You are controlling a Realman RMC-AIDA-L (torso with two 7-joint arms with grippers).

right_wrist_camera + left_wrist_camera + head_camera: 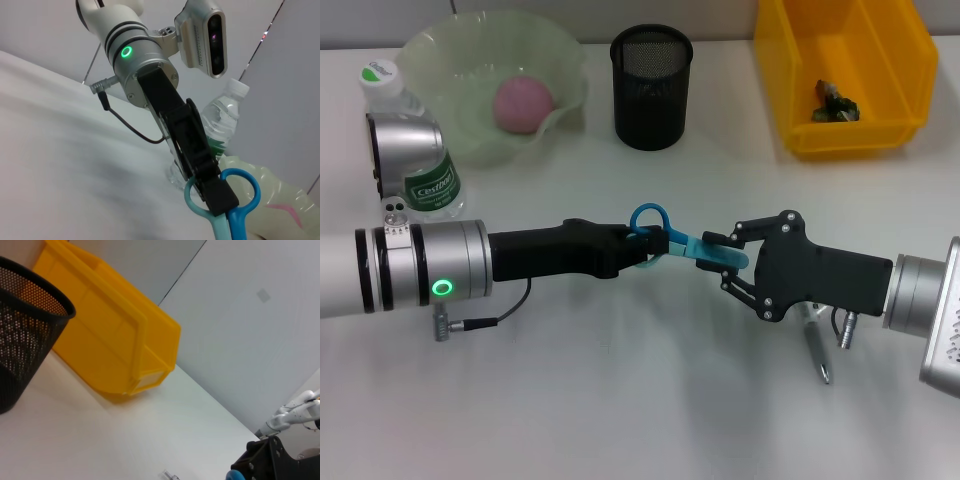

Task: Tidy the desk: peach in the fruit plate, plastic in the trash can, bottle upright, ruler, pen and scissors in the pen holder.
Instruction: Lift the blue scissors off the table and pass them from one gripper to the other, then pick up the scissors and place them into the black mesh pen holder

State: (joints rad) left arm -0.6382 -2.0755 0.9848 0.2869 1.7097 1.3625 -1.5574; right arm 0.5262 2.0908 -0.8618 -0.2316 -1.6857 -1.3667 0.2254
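The scissors (pixel 672 243), with light blue loops and a blue blade cover, hang over the middle of the desk (pixel 620 400). My left gripper (pixel 655 243) is shut on their handle end, as the right wrist view confirms for the left gripper (pixel 214 190) and scissors (pixel 239 205). My right gripper (pixel 722 260) is open, its fingers either side of the blade cover. The peach (pixel 523 103) lies in the fruit plate (pixel 440 60). The bottle (pixel 415 150) stands upright. The plastic (pixel 835 105) is in the trash can (pixel 900 60). A pen (pixel 817 350) lies under the right arm. The ruler is out of view.
The black mesh pen holder (pixel 652 87) stands at the back centre, between the fruit plate and the trash can. The left wrist view shows the pen holder (pixel 25 335) beside the trash can (pixel 115 350).
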